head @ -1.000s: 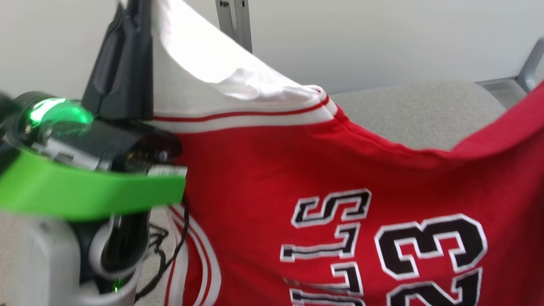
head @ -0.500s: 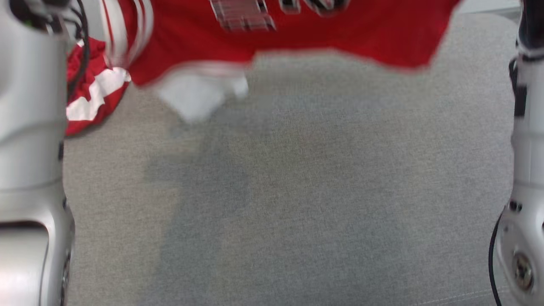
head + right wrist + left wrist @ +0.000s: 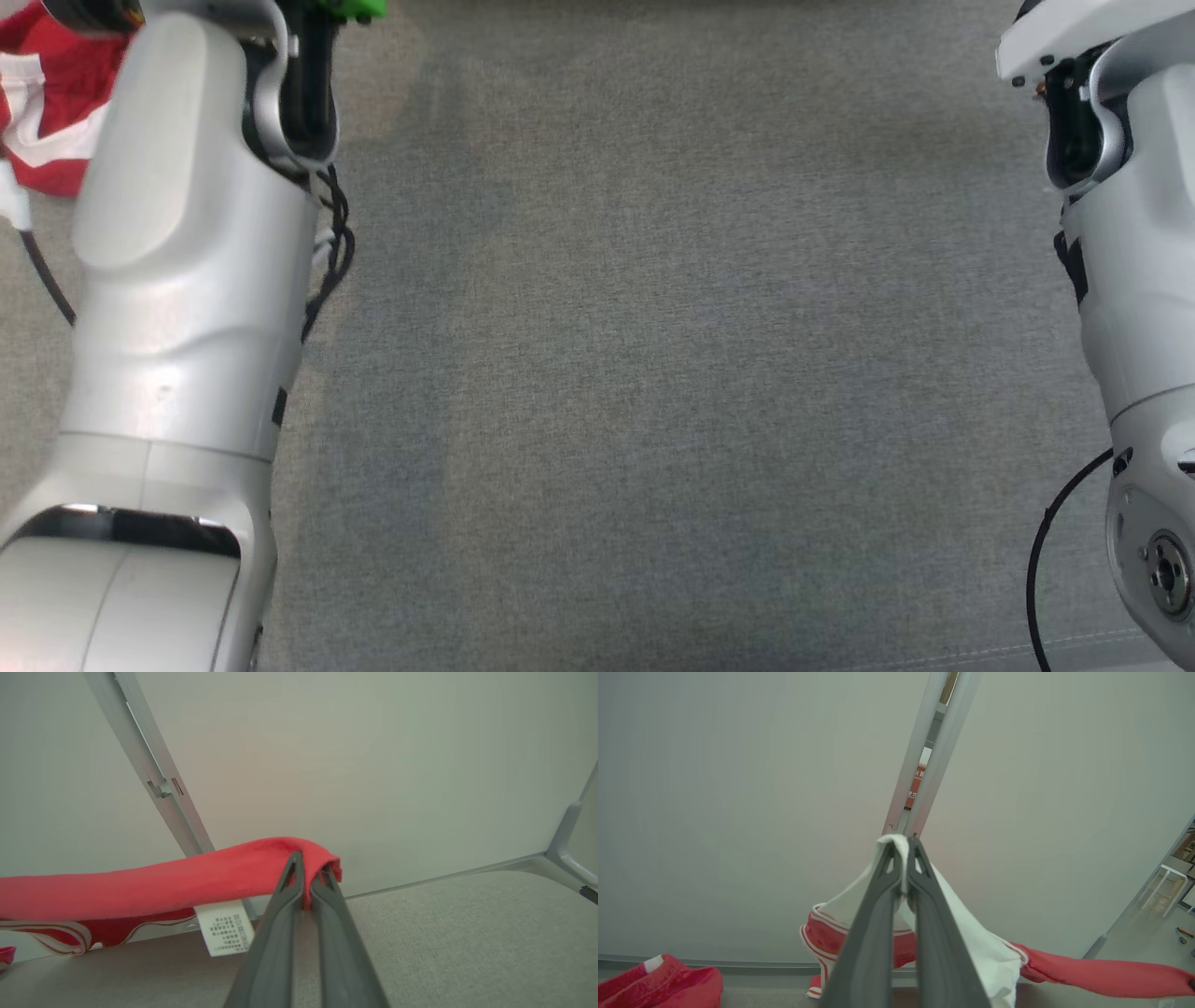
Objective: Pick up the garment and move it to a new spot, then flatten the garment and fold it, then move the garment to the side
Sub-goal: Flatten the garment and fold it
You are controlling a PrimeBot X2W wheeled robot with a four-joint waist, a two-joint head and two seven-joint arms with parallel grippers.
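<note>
The garment is a red jersey with white trim. In the left wrist view my left gripper is shut on a white part of the garment, which hangs below the fingers and stretches away to the right as a red band. In the right wrist view my right gripper is shut on a red edge of the garment, held above the surface, and a white label dangles from it. The head view has my pale left forearm and right forearm at its sides.
A grey fabric surface lies below both arms. A red and white heap of cloth lies at its far left; I cannot tell whether it belongs to the held garment. A pale wall with a metal post stands behind.
The head camera has tipped down from the lifted jersey to the grey surface, so the jersey has left the top of that view. Both grippers stay shut.
</note>
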